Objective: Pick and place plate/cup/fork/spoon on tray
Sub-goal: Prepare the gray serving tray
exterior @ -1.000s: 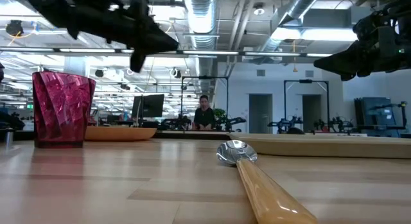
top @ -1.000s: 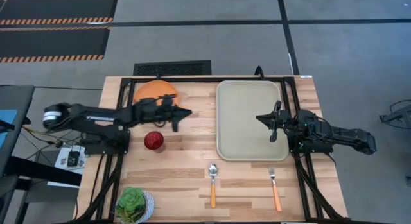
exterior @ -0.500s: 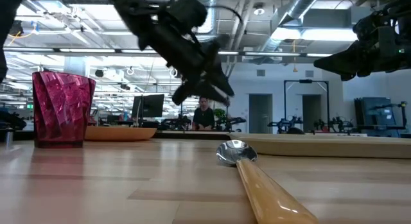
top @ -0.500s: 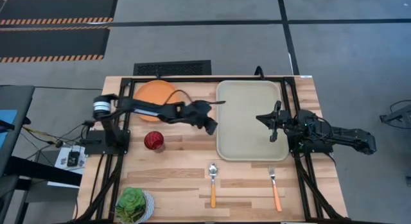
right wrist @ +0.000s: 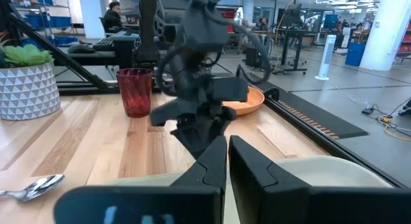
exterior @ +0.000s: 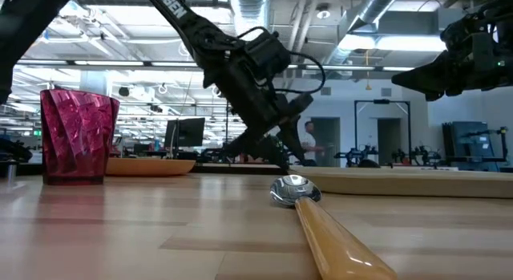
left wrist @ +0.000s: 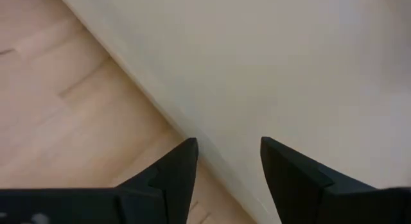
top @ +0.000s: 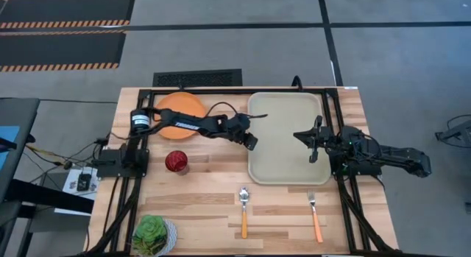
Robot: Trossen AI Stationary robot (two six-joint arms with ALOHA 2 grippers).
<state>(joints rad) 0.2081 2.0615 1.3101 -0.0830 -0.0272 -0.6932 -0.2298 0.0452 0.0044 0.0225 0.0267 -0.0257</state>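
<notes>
The round, flat orange plate (top: pixel 179 110) lies at the table's far edge, left of the tray (top: pixel 287 139), a large beige rectangle with rounded corners and a raised rim. The small dark red cup (top: pixel 176 162) stands upright nearer than the plate. The spoon (top: pixel 243 210) and fork (top: pixel 314 213) lie well apart near the front, metal ends toward the tray, orange handles away.

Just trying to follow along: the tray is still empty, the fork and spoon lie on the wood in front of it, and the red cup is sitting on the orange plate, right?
Not quite. The high view shows the cup on bare wood, apart from the plate. The rest holds: the tray is empty, with the fork and spoon on the wood.
</notes>
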